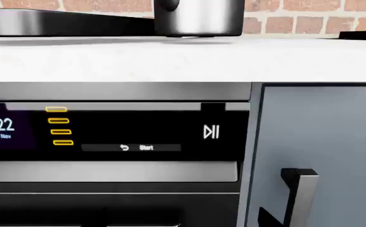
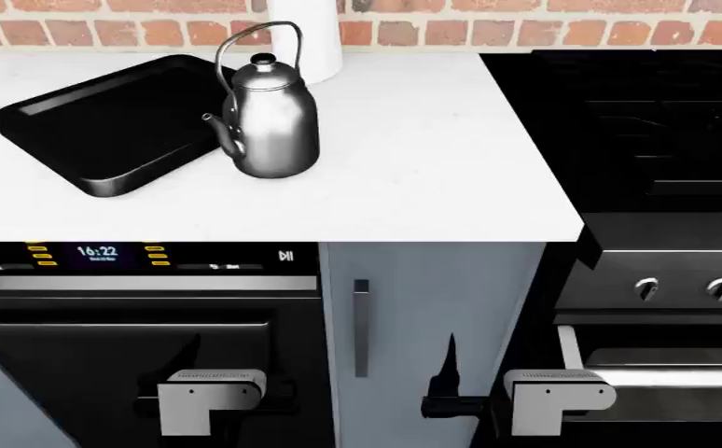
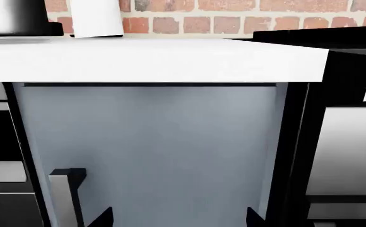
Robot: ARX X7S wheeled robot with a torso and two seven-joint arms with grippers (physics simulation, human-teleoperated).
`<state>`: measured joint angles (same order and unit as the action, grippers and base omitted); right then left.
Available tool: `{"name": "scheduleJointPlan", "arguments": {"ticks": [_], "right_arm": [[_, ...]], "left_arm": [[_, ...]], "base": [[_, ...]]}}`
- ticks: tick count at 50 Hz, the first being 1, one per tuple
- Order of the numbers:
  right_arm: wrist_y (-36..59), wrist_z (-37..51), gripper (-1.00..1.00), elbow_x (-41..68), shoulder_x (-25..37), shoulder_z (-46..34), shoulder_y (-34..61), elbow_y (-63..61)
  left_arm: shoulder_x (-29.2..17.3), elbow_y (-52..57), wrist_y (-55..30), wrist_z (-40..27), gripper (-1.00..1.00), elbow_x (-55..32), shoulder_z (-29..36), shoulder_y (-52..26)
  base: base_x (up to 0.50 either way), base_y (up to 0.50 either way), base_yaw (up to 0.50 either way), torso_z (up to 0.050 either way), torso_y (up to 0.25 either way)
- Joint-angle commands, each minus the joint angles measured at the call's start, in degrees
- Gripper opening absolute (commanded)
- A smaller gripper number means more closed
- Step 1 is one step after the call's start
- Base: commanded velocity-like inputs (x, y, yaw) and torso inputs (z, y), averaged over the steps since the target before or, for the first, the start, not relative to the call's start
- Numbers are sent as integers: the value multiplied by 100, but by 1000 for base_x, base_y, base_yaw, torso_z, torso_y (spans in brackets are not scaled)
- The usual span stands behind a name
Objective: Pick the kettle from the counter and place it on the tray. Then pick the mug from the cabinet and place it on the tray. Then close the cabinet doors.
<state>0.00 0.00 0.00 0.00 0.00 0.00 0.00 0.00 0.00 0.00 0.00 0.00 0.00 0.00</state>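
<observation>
Handling is judged from left to right across the head view. The tray (image 2: 56, 131) is seen lying flat on the counter (image 2: 436, 177) at the left, glossy black and low-rimmed, with nothing on it. Just beside its right edge, possibly touching the rim, the kettle (image 2: 268, 112) stands upright on the white worktop, its spout turned toward the tray. Its polished metal body is judged stiff, fairly heavy and slippery to a side pinch, so the thin arched handle is reckoned the surer hold, taken at its top. No mug is visible. Below the counter edge, the left gripper (image 2: 212, 397) and the right gripper (image 2: 548, 397) are held low, empty; whether their jaws are spread cannot be told.
</observation>
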Motion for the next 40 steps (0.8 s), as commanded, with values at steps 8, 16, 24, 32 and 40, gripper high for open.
{"name": "scheduleJointPlan", "arguments": {"ticks": [8,16,24,32,40], "right_arm": [[104,253,100,291,231,-216,-109,-398],[275,379,100,407,354,-271,-246,-973],[370,474,100,471,446,-325,-304,-1270],[475,569,100,506,516,-377,-320,-1495],[474,625,100,602,591,-391,-372,-1650]], "left_arm": [[-228,501,-152,-274,100,-303,222,92],[-398,1575,-429,-456,100,-228,313,158],[-622,2839,-1736,-601,100,-295,161,-509],[-818,3891,-4132,-578,100,-375,164,-2478],[-942,3737,-6374,-579,100,-435,284,-5542]], "base": [[0,0,0,0,0],[0,0,0,11,0],[0,0,0,50,0],[0,0,0,50,0],[0,0,0,50,0]]}}
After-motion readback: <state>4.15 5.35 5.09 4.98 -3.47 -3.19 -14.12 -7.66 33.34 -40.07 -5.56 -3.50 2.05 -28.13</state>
